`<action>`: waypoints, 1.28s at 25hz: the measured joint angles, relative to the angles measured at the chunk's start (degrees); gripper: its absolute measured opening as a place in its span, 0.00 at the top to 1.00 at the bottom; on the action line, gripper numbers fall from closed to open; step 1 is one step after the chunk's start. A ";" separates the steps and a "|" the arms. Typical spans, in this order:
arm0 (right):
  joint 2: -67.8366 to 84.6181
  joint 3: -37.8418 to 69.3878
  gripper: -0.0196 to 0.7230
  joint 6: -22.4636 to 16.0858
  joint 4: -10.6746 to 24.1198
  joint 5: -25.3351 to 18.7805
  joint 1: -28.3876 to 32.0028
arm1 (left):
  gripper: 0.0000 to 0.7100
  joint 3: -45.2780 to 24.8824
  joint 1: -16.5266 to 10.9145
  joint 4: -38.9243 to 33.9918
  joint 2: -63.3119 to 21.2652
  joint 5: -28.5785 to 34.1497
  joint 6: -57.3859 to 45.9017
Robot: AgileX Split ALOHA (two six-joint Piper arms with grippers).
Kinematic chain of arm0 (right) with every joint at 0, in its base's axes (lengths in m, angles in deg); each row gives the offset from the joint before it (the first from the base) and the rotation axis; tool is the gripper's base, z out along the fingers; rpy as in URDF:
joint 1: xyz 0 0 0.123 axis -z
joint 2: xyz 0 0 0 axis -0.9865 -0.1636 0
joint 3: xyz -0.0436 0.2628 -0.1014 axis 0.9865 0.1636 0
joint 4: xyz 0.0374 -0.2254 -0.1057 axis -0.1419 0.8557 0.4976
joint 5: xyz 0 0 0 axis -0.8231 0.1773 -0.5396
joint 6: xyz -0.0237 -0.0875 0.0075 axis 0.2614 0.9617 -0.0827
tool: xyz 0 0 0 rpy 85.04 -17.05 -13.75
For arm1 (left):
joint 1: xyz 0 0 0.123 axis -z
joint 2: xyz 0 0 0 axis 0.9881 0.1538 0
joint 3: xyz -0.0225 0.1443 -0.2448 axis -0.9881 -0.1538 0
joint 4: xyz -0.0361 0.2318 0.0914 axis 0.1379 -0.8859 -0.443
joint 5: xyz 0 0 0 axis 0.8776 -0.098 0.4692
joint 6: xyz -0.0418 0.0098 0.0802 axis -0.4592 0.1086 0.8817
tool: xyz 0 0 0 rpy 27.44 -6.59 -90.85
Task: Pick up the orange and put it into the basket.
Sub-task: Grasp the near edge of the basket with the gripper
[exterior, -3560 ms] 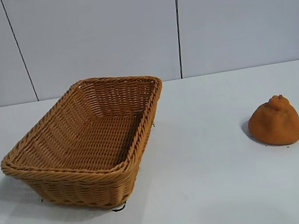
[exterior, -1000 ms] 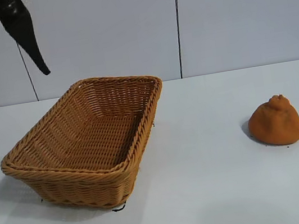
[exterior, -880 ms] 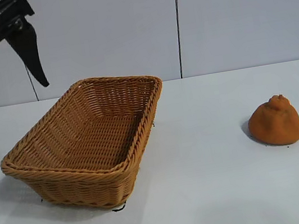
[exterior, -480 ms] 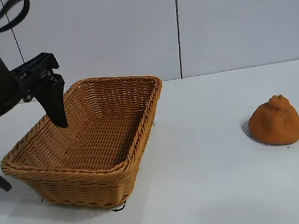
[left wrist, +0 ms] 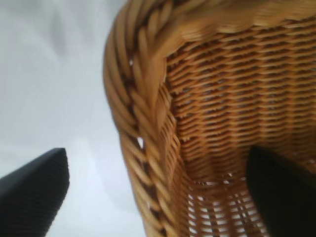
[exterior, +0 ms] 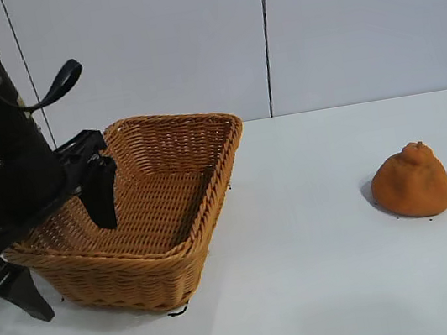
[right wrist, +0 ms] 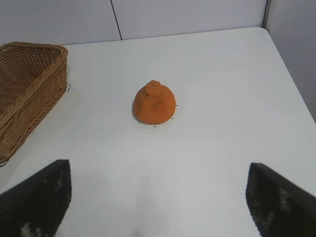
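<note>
- Left gripper [exterior: 61,244] is jaws wide, empty, pointing down and straddling the basket [exterior: 211,195] at its near-left rim: one finger inside the weave, one outside over the table [exterior: 327,287].
- Basket sits on the left half of the table. Left wrist view shows the braided rim [left wrist: 133,123] running between the two fingers [left wrist: 34,182].
- Orange [exterior: 412,181] sits on the right half of the table, well apart from the basket, knob up, untouched.
- Right gripper [right wrist: 158,197] is also spread open and empty, looking at the orange [right wrist: 154,103] from farther back.
- Judgement: the left looks set to steady the basket, so close on the rim wall only, no tilting.
- The right is better placed for the pick: come down over the knob, grip across the wide lower body, lift clear of the rim before releasing.
- Risk: the lumpy cone could slip upward out of a high pinch.
</note>
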 joint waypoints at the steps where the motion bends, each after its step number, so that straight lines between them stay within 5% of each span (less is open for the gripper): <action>1: 0.00 0.00 0.09 0.00 0.00 0.00 0.00 | 0.02 0.00 0.00 0.31 0.91 -0.70 0.00; 11: 0.00 0.00 0.09 0.00 0.00 0.00 0.00 | 0.04 0.04 0.00 3.34 5.78 -2.91 -0.42; 26: 0.00 0.00 0.09 0.00 0.00 0.00 0.00 | 0.81 0.06 -0.05 3.56 5.73 -3.59 -4.41; 32: 0.00 0.00 0.09 0.00 -0.02 -0.06 0.00 | 0.86 0.17 -0.56 3.56 5.20 -4.58 -5.10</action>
